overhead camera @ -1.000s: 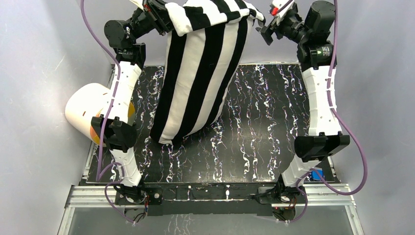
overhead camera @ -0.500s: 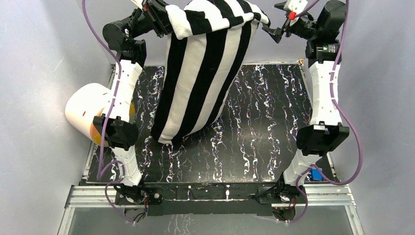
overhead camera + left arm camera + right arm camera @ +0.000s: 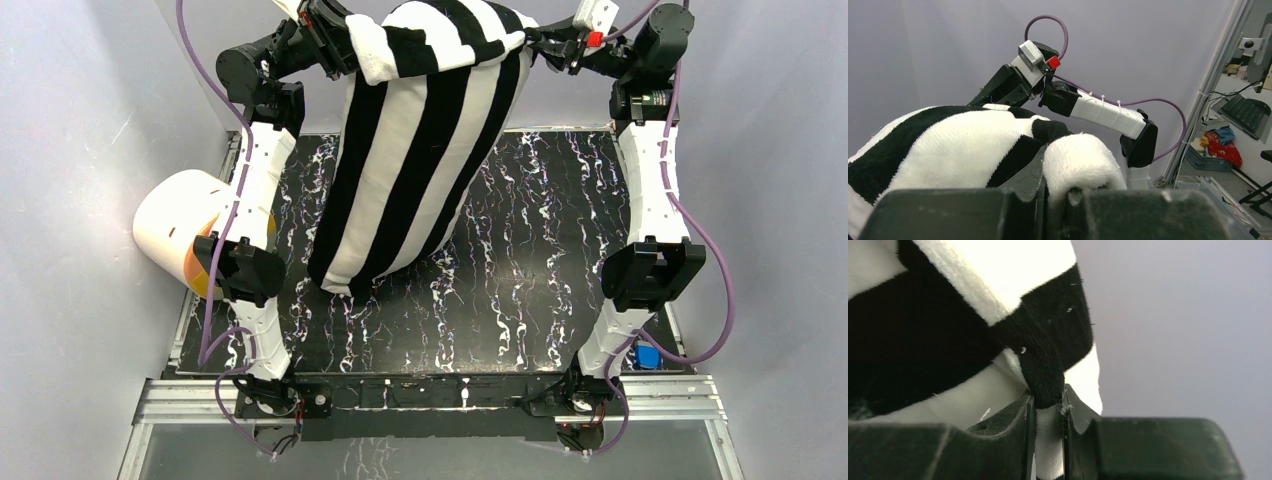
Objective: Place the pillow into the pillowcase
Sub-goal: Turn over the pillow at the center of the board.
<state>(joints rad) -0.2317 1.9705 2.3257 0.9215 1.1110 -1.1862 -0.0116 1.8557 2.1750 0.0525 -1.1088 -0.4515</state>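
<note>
The black and white striped pillowcase (image 3: 410, 170) hangs bulging and full above the table, its lower end resting on the marbled top. The pillow does not show as a separate thing; it is hidden. My left gripper (image 3: 345, 45) is shut on the case's upper left corner, a white roll of plush (image 3: 1078, 160) bunched between its jaws (image 3: 1055, 182). My right gripper (image 3: 542, 45) is at the upper right corner, and its jaws (image 3: 1048, 407) pinch a black and white fold of the pillowcase (image 3: 923, 330). Both arms are raised high at the back.
A cream cylinder with an orange face (image 3: 185, 235) lies at the table's left edge beside the left arm. The black white-veined tabletop (image 3: 540, 260) stretches to the right of the case. A small blue thing (image 3: 648, 355) sits by the right arm's base. Grey walls stand close around.
My right gripper has closed on the fabric at the case's top right corner. The left gripper has kept its hold.
</note>
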